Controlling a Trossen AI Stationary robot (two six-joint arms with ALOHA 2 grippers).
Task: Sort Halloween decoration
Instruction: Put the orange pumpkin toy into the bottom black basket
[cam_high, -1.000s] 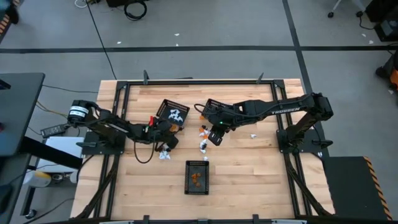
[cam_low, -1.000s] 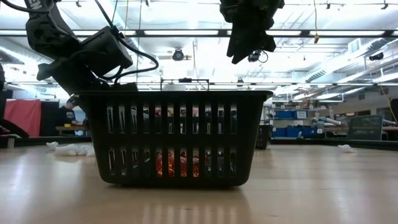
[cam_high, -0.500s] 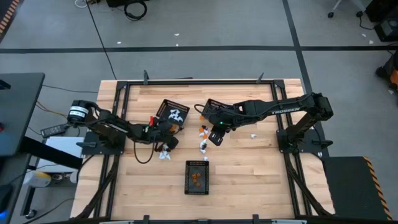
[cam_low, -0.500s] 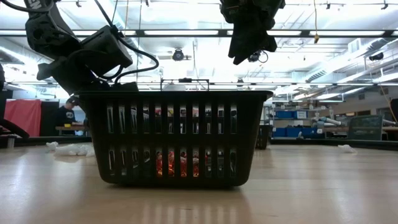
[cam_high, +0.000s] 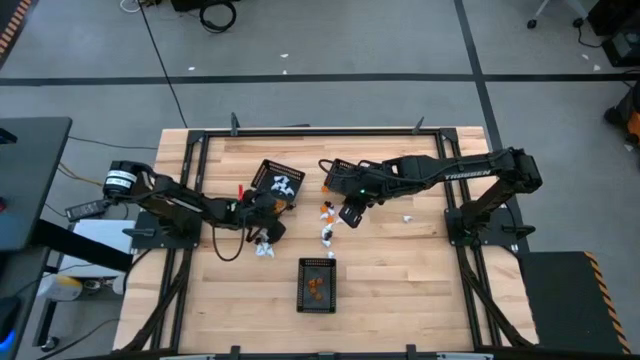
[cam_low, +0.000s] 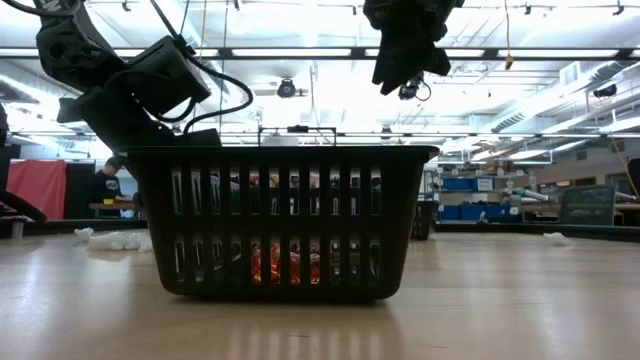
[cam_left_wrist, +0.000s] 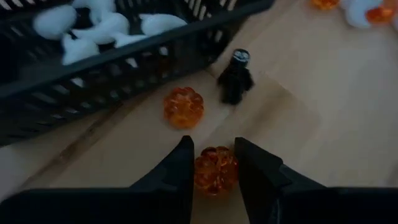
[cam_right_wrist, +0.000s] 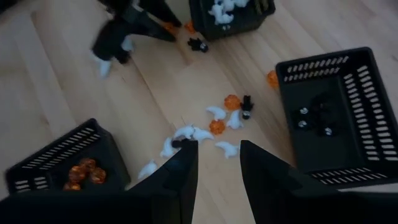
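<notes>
- An orange pumpkin is pinched between the nearly closed fingers of the left gripper, on the table just outside the basket of white ghosts.
- A second pumpkin lies at 11 o'clock from it, a small black figure at 1 o'clock.
- It should be lifted straight up, so these two are not knocked.
- The right gripper is held high and half open, with nothing in it.
- Compared with a second ago, the left fingers are closed in, and the right arm is moved a little.
</notes>
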